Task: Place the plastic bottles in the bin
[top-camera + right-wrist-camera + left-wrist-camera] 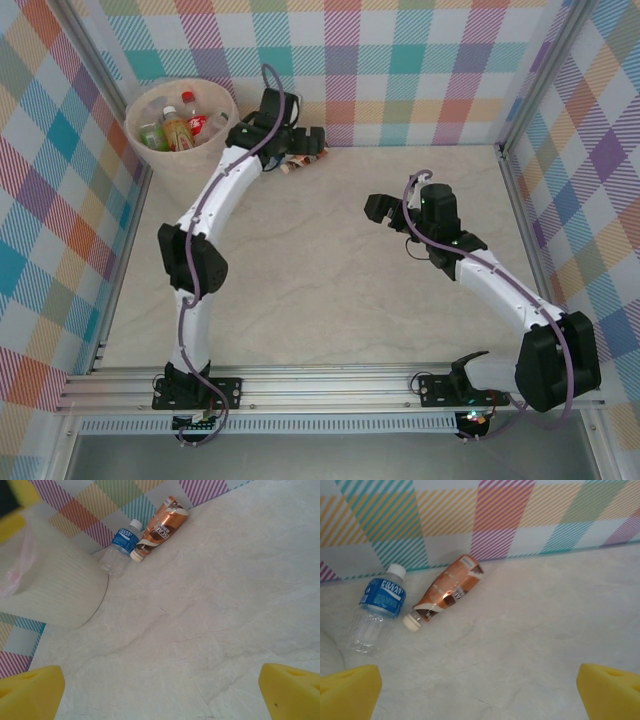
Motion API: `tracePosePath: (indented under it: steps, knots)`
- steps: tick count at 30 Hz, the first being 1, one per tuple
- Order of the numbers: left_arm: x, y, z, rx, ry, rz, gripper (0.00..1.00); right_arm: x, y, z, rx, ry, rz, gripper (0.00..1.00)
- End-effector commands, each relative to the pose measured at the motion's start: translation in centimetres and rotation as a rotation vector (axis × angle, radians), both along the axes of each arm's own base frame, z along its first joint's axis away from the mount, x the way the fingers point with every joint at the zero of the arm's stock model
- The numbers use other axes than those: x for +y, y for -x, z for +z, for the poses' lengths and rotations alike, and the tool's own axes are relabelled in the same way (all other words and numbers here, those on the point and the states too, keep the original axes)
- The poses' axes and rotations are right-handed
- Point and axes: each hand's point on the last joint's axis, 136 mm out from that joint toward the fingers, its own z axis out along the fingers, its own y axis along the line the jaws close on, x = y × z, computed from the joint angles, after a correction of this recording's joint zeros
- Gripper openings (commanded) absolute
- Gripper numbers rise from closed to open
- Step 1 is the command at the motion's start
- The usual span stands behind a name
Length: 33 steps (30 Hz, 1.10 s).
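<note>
Though half hidden under the left gripper from above, plain at wrist level: blue-label bottle and brown-label bottle, on their sides, just beside each other near the checked wall. Bin in the far-left corner, several bottles inside, cut off at the right wrist view's edge. Both pairs of yellow pads spread wide, gripping nothing. Right gripper over the pale marbled table.

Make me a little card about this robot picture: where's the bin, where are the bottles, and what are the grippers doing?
bin: far left corner, upright
bottles in bin: several
bottles on table: blue-label bottle and brown-label bottle, lying by the back wall
left gripper: open, empty, facing those two
right gripper: open, empty, over the table
</note>
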Motion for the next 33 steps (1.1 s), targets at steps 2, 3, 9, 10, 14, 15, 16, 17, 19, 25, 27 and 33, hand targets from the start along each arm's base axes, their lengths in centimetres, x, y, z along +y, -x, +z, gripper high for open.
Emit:
tracePosePath:
  steps: [2,3,9,10,14,15,16,17,19,25,27,33]
  knots:
    - [0.8,-2.4,-2.1,-0.036,-0.112,0.068,1.00,-0.4,0.1,1.6,-0.024,-0.009,-0.021,1.00]
    - [1.2,-3.0,-3.0,-0.038,-0.140,0.089,1.00,-0.5,0.1,1.6,-0.023,-0.007,-0.024,1.00]
    - [3.1,-5.9,-6.7,-0.076,-0.310,0.182,1.00,-0.5,0.4,1.8,-0.029,0.011,-0.012,1.00]
    - [3.3,-6.4,-7.3,-0.081,-0.336,0.191,1.00,-0.5,0.5,1.9,-0.031,0.017,-0.009,1.00]
    - [4.3,-7.8,-9.1,-0.088,-0.416,0.225,1.00,-0.8,0.5,1.9,-0.038,0.036,-0.012,1.00]
    - [4.6,-8.1,-9.5,-0.089,-0.430,0.232,1.00,-0.8,0.5,1.8,-0.038,0.041,-0.014,1.00]
    - [4.8,-8.4,-10.1,-0.085,-0.445,0.237,1.00,-0.8,0.4,1.8,-0.041,0.045,-0.015,1.00]
    - [5.0,-8.6,-10.5,-0.084,-0.451,0.241,1.00,-0.9,0.4,1.7,-0.041,0.050,-0.016,1.00]
    - [5.6,-9.1,-11.4,-0.073,-0.457,0.245,1.00,-0.9,0.3,1.7,-0.045,0.059,-0.016,1.00]
    - [7.8,-10.2,-13.6,-0.034,-0.459,0.256,1.00,-0.9,0.0,1.2,-0.035,0.079,-0.012,1.00]
    - [8.5,-10.5,-14.3,-0.020,-0.444,0.256,1.00,-0.8,-0.2,1.1,-0.030,0.082,-0.009,1.00]
    - [9.9,-11.1,-15.0,-0.011,-0.458,0.259,1.00,-0.5,-0.7,0.2,-0.005,0.087,-0.007,1.00]
